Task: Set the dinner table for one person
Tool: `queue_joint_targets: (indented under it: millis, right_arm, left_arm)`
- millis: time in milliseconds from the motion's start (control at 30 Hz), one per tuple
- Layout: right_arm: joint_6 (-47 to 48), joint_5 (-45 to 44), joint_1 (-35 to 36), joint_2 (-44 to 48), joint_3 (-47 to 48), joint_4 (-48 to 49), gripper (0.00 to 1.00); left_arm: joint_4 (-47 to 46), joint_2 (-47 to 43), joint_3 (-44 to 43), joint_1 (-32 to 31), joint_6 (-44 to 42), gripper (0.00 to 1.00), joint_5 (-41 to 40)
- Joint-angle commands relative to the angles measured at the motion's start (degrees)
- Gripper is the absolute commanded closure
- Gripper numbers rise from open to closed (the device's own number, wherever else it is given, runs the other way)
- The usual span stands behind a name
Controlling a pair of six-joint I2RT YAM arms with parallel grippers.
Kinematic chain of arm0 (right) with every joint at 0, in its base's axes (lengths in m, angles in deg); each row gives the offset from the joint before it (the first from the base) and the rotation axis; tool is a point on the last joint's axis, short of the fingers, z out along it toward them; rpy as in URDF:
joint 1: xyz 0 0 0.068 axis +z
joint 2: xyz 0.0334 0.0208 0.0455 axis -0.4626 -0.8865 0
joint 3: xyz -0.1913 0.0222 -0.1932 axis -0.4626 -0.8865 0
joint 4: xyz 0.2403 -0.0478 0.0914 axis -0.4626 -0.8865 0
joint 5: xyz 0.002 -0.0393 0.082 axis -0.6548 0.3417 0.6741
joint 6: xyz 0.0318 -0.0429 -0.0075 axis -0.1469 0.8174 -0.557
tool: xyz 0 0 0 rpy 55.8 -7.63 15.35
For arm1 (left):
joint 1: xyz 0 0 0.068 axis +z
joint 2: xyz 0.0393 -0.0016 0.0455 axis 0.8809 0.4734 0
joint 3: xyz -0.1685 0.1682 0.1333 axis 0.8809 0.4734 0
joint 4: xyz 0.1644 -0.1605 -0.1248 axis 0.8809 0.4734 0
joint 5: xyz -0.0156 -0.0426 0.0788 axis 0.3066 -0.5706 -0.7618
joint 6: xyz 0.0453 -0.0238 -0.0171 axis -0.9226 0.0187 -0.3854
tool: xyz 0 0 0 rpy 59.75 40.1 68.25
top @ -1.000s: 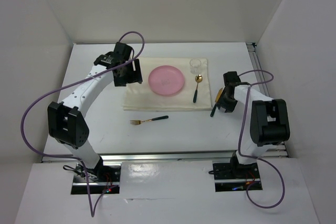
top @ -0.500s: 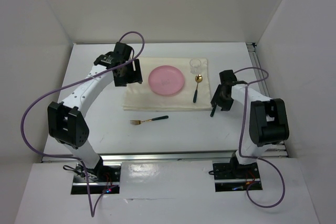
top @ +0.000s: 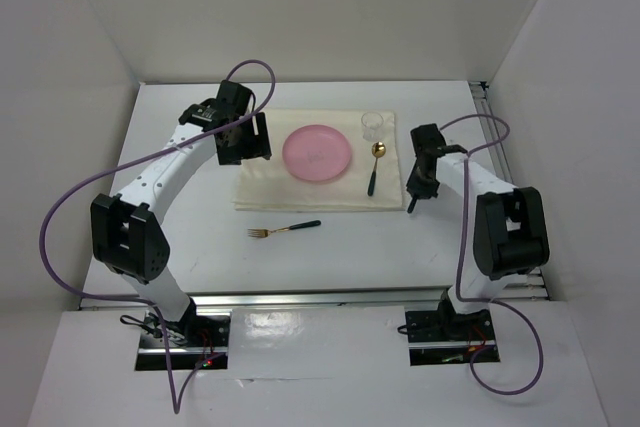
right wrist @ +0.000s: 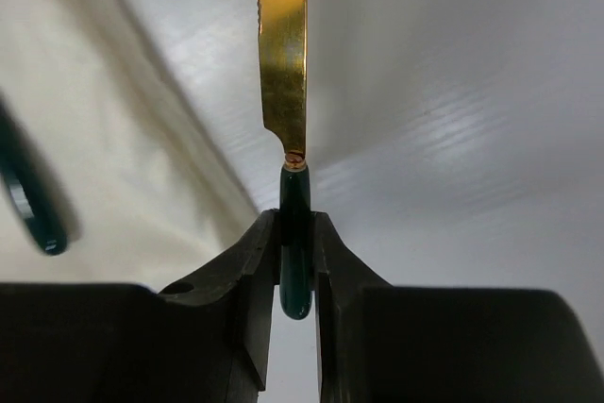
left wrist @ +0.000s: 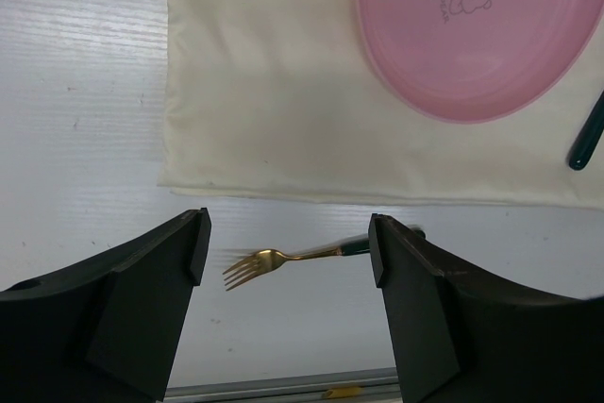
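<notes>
Knife (right wrist: 283, 54) is clamped by its green handle between the jaws of the right gripper (right wrist: 294, 233), its gold blade reaching out over the table (top: 180, 237) just beside the right edge of the mat (top: 265, 182). The table spreads out ahead of both arm bases. The left gripper (left wrist: 288, 243) hangs wide apart and empty above the mat's left side. On the mat are a pink plate (top: 317, 152), a spoon (top: 373, 169) to its right and a glass (top: 372, 125) at the far right corner. A fork (top: 285, 229) lies on the table near the mat's front edge.
</notes>
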Motion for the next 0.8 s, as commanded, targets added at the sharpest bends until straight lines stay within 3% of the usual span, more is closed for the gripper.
queue_joint_targets:
  millis: [0,133,400,767]
  right_arm:
    - [2.93,-2.68,2.77,5.62,7.88,-1.59,1.00]
    - [6.19,4.34,6.38,0.45,16.83,-3.96,1.00]
    - [2.86,10.86,12.97,-10.01,24.50,-1.51,1.00]
    - [-1.28,9.64,13.50,-19.68,27.15,0.34,0.97]
  left_arm:
    - [-0.27,0.32,-1.08,-0.17,-1.38,0.15,-0.57]
    - [0.26,0.32,-1.60,-0.17,-1.38,0.15,-1.10]
    - [0.79,0.32,-2.13,-0.17,-1.38,0.15,-2.15]
    - [1.32,-0.21,-2.13,0.88,-1.38,0.15,-2.15]
